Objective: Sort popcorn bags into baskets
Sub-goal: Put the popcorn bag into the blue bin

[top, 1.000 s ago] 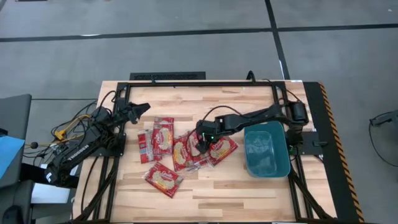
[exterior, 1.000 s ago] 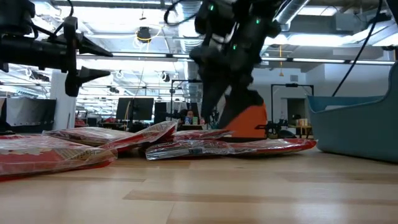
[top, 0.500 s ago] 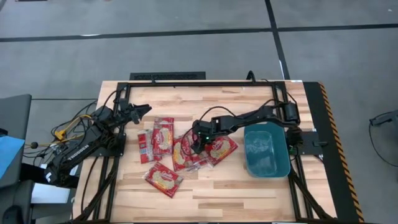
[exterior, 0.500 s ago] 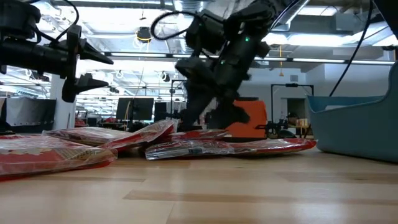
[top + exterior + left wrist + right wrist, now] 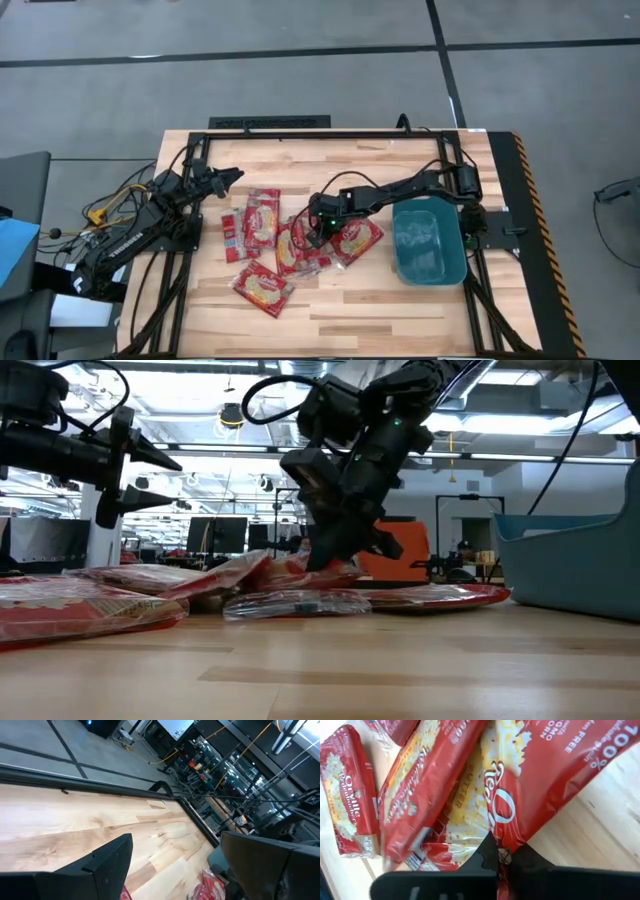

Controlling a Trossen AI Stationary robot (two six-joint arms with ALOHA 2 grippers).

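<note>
Popcorn bags (image 5: 290, 245), small flat red foil packets with yellow pictures, lie clustered near the centre of a pale wooden table (image 5: 340, 305), seen from straight above. One bag (image 5: 263, 287) sits apart at about 7 o'clock from the cluster. Another bag (image 5: 262, 218) lies at the cluster's 9 o'clock side, with a narrow one (image 5: 231, 237) just beside it. Further bags overlap one another in the middle, and one (image 5: 357, 238) points toward 3 o'clock.

At 3 o'clock from the cluster, near the table's edge, stands a teal basket (image 5: 452, 268) with shallow walls.

The right arm reaches across from 2 o'clock, and the right tool (image 5: 318, 232) is down on the overlapping bags at the middle of the cluster. Its fingers (image 5: 492, 857) are pinched together on the edge of a bag (image 5: 545, 775); in the right wrist view the red foil is caught between the two dark tips. In the low view this tool (image 5: 330, 555) presses into the heap, and the gripped bag (image 5: 310, 568) is raised slightly above its neighbours.

The left tool (image 5: 228, 175) hangs above the table at about 10 o'clock from the cluster, clear of the bags, with its fingers (image 5: 107, 862) spread wide and holding nothing.
</note>
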